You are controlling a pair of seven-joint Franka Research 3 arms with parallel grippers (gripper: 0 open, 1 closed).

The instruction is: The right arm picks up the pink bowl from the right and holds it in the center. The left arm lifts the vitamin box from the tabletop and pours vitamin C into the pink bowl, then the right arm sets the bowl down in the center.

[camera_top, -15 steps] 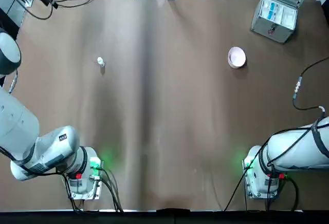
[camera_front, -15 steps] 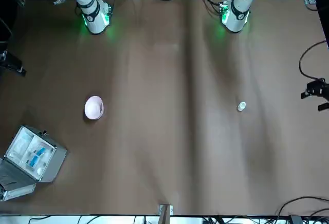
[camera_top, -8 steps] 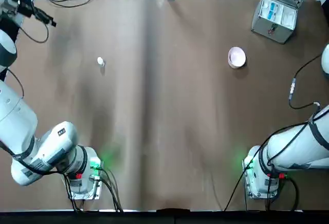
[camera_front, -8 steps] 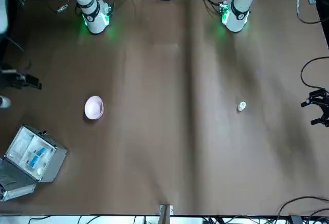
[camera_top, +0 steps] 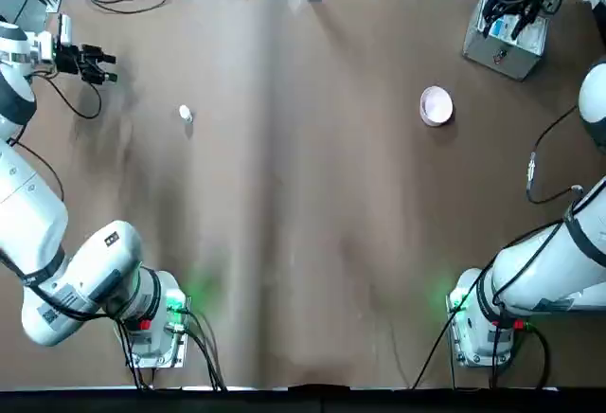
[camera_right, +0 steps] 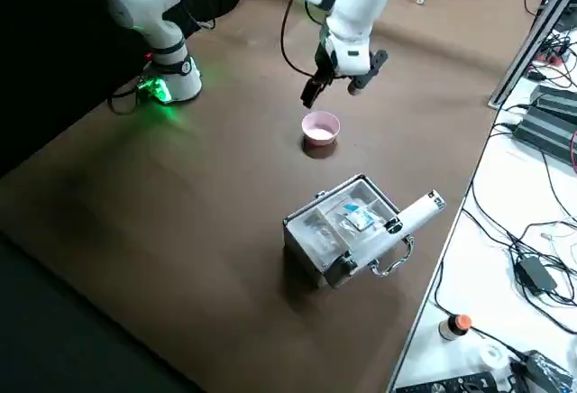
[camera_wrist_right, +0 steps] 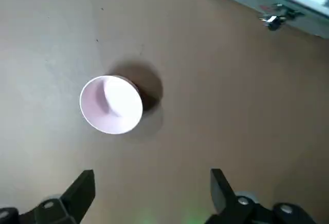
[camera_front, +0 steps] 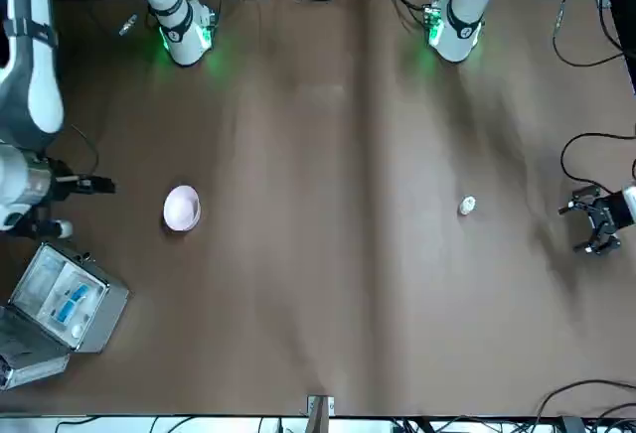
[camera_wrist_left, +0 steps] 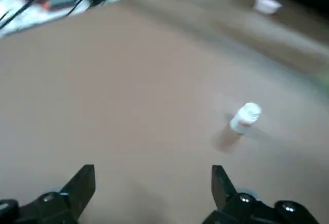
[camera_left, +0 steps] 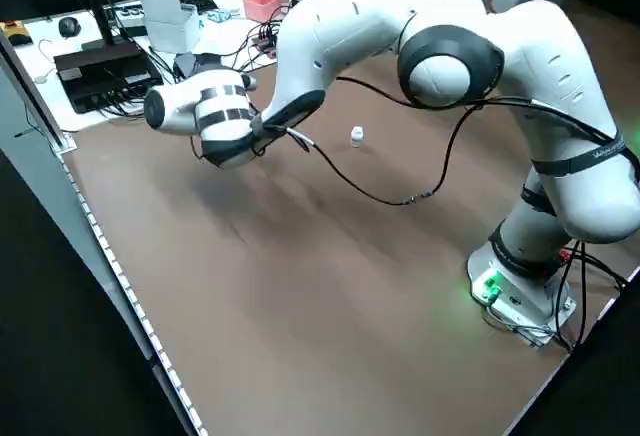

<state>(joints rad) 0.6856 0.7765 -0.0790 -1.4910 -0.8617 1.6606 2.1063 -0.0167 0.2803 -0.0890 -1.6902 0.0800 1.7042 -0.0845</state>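
The left gripper [camera_top: 115, 67], fingers spread, hangs by the table's left edge; the right gripper [camera_wrist_right: 152, 196], fingers spread, has open tabletop around the pink bowl [camera_wrist_right: 111, 105]

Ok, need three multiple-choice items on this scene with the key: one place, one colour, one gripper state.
1. Where is the white container?
A) in the bowl
B) on the table, robot's left
C) in the grey case

2. Bowl's outside colour?
A) pink
B) green
C) black

3. Right gripper?
A) shut on the bowl
B) shut, empty
C) open, empty

1 B: the top view shows the white container on the left side.
2 A: the right side view shows a pink bowl.
3 C: the right gripper's fingers stand wide apart, nothing between them.
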